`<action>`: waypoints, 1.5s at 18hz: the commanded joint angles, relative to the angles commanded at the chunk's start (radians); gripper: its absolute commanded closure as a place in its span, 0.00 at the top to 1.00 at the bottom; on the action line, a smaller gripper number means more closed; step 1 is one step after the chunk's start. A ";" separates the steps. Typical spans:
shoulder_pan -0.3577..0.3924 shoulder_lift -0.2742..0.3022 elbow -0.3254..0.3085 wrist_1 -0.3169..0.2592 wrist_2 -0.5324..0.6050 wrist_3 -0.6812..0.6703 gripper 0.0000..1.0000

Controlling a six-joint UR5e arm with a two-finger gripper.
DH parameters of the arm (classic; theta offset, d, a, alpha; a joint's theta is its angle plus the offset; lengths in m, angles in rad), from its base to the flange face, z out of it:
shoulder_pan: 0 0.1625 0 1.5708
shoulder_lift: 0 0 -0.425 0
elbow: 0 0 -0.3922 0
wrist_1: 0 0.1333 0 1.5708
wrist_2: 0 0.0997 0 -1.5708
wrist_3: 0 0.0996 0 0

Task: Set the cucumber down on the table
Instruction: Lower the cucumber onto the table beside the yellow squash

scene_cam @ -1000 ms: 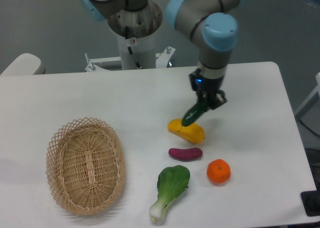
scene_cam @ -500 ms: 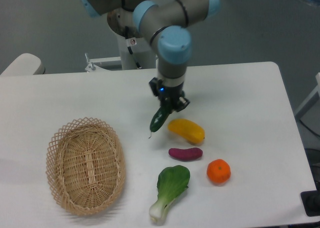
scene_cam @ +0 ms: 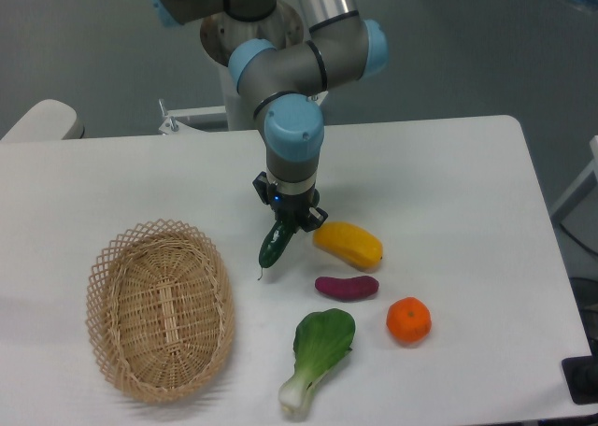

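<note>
One fixed cam, set high at the table's [scene_cam: 112, 178] front edge, looking down and across toward the arm base [scene_cam: 252, 71]. Mid-range; whole tabletop in shot, no 2nd view.

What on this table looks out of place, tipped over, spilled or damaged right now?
Nothing stands out. The slim dark green cucumber hangs tilted in the end effector, stem end down near the white table. The oval wicker basket sits upright, and the other produce lies intact.
</note>
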 joint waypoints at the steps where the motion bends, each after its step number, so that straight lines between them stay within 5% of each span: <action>1: 0.000 -0.006 0.000 0.000 0.002 0.000 0.27; 17: -0.002 -0.034 -0.003 0.002 0.000 -0.003 0.39; 22: -0.002 -0.034 0.009 0.002 0.000 -0.003 0.64; 25: 0.000 -0.031 0.029 0.002 0.002 -0.003 0.95; 27: 0.002 -0.025 0.055 0.000 0.003 -0.006 1.00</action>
